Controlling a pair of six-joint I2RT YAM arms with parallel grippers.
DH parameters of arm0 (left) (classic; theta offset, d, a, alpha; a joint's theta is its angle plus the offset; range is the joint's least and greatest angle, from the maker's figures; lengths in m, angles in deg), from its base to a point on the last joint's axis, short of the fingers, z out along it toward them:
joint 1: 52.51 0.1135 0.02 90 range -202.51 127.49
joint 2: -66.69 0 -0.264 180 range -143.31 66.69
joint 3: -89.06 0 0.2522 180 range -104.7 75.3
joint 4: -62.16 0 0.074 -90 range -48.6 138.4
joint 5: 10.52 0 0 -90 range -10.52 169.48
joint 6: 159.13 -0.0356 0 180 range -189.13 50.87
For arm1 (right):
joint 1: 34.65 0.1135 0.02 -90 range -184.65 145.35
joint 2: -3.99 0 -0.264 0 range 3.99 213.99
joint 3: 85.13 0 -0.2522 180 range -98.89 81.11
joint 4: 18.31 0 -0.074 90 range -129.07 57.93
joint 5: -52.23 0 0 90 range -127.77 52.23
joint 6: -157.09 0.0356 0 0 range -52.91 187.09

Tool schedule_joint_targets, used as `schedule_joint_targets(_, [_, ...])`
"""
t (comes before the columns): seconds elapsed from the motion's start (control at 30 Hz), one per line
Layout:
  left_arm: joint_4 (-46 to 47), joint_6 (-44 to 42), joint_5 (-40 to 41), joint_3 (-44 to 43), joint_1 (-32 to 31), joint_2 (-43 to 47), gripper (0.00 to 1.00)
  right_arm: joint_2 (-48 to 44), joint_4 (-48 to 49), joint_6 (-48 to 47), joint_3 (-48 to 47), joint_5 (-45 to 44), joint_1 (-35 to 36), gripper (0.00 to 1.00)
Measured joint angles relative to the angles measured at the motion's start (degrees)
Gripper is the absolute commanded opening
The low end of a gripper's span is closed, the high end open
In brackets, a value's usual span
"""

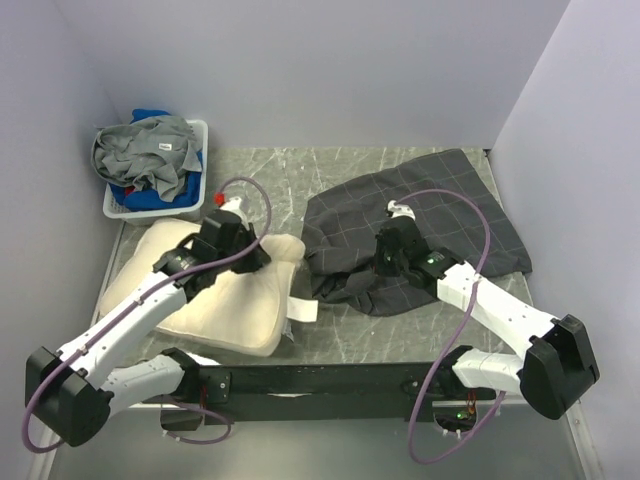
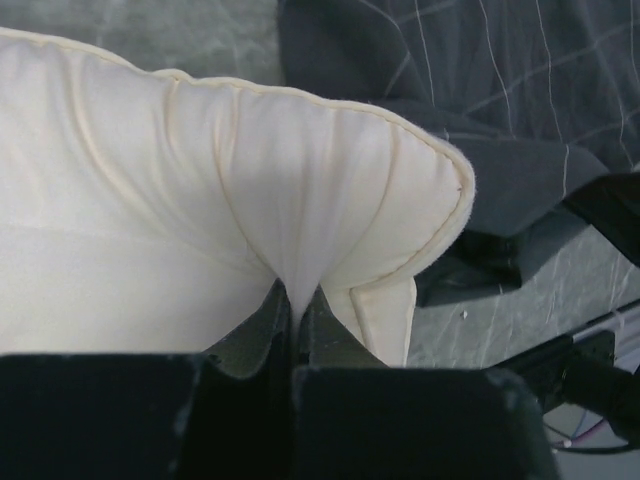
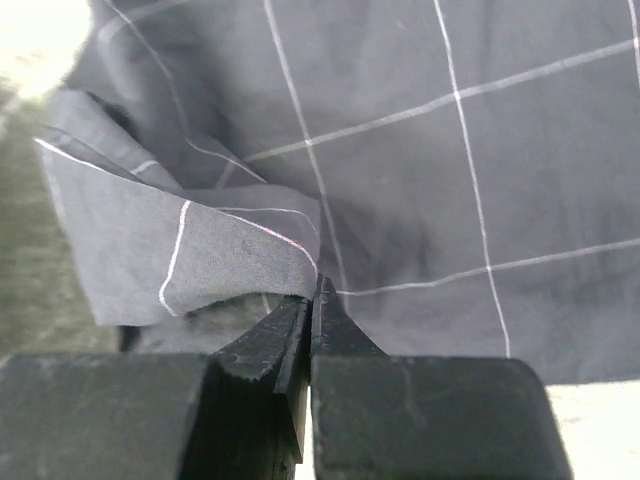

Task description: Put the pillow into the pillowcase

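Observation:
The cream pillow (image 1: 225,300) lies on the left half of the table, a small white label at its near right edge. My left gripper (image 1: 250,252) is shut on a pinch of the pillow's cloth near its right corner; in the left wrist view the pillow (image 2: 200,200) bunches into folds at the closed gripper (image 2: 295,300). The charcoal grid pillowcase (image 1: 440,215) lies crumpled to the right. My right gripper (image 1: 385,262) is shut on the pillowcase's left edge; in the right wrist view the gripper (image 3: 312,295) pinches a fold of the pillowcase (image 3: 420,170).
A white basket (image 1: 112,209) with grey and blue clothes stands at the back left corner. Grey walls close in the left, back and right sides. A black rail (image 1: 330,380) runs along the near edge between the arm bases.

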State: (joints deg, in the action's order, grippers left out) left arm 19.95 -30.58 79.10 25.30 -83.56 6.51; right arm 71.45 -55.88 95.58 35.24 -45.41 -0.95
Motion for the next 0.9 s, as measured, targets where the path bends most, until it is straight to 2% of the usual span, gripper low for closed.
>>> schedule_joint_targets(0.13, [1.2,1.6,0.6,3.0,-3.9,1.0,0.01,0.0,0.1,0.3,2.2,-1.2,-0.3,0.0])
schedule_joint_targets(0.3, [1.7,3.7,1.7,7.8,-5.4,4.8,0.01,-0.2,1.8,2.6,9.8,-2.1,-2.4,0.02])
schedule_joint_targets(0.33, [1.9,4.1,1.7,8.6,-5.4,5.3,0.01,-0.4,2.0,3.7,11.6,-1.9,-2.8,0.11])
schedule_joint_targets(0.37, [2.3,4.4,1.7,9.4,-5.4,5.8,0.01,-0.9,2.4,5.0,13.6,-1.2,-3.2,0.33])
schedule_joint_targets(0.43, [3.0,5.1,1.9,11.0,-5.6,6.4,0.01,-2.7,3.2,7.5,16.8,0.4,-3.6,0.44])
schedule_joint_targets(0.47, [3.3,5.4,2.0,11.8,-5.6,6.6,0.01,-4.3,3.3,8.5,18.0,1.3,-3.7,0.54])
schedule_joint_targets(0.57, [4.0,6.1,2.5,13.9,-5.7,7.4,0.01,-10.0,3.8,9.5,18.5,4.2,-3.4,0.62])
schedule_joint_targets(0.67, [4.2,6.3,2.9,14.9,-5.8,7.6,0.01,-15.4,3.3,8.3,15.2,5.2,-2.4,0.65])
schedule_joint_targets(0.73, [4.5,6.4,2.9,15.1,-5.8,7.6,0.01,-16.3,3.3,6.1,9.7,5.9,-1.6,0.65])
schedule_joint_targets(0.8, [4.8,6.6,3.1,15.2,-5.9,7.6,0.01,-15.0,3.8,3.3,3.3,7.0,-1.0,0.66])
schedule_joint_targets(0.9, [5.0,7.1,3.5,15.3,-5.9,7.9,0.01,-6.2,4.6,-2.7,-8.5,8.8,0.5,0.66])
